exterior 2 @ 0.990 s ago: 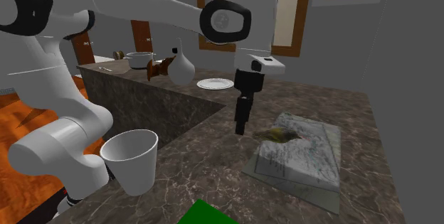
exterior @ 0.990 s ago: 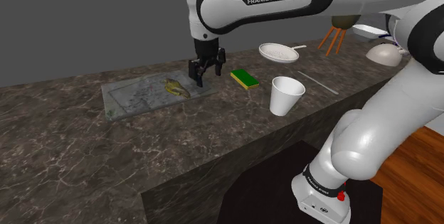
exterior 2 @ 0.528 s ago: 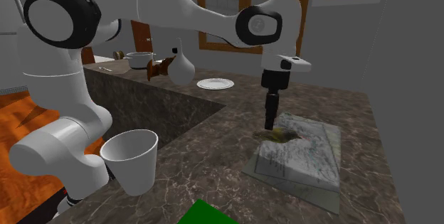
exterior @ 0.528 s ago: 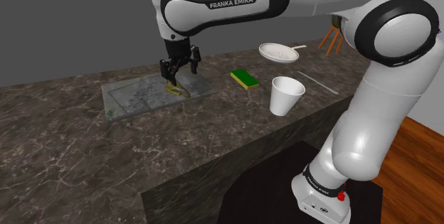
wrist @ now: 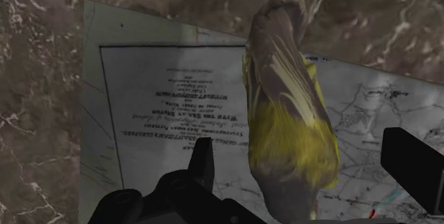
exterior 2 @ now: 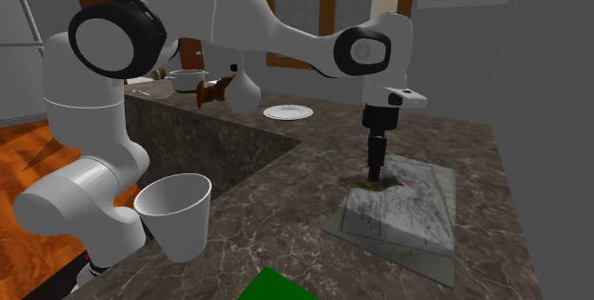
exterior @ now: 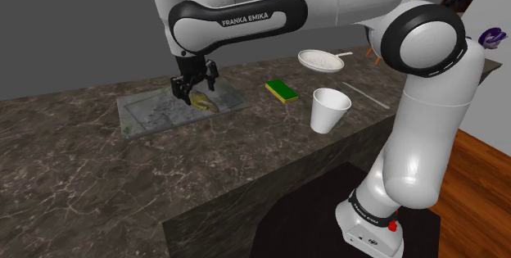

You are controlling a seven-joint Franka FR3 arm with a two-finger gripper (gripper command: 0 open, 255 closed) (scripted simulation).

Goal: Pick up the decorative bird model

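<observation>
Yellow and grey-brown feathers, painted in soft streaks, cover the bird point(wrist: 288, 109). It is a long, tapered shape lying flat on a sheet of paper point(wrist: 156, 109). The sheet is pale and rectangular, printed with a framed block of fine text and thin map-like lines. It rests flat on the worktop point(wrist: 43, 80), a dark brown, stone-look slab veined with white.

The hand point(wrist: 302, 155) stands upright over the sheet, its two blunt black fingers point(wrist: 203, 162) held apart. The bird lies between them and neither finger touches it. In the wrist view the bird's fuller yellow part sits close under the hand, and its narrower grey-brown end stretches away from it. In the second exterior view the fingertips reach down to the level of the bird.

The arm point(exterior: 237, 20) above the hand is smooth glossy white with black joints and carries white lettering on a black band.

Well apart from the hand, along the worktop, lies a flat rectangular sponge point(exterior: 282, 91), green on top with a yellow layer beneath. Beyond it stands a plain white cup point(exterior: 329, 109), wider at the rim than at the base. Farther still from the hand is a shallow round white dish point(exterior: 321, 60).
</observation>
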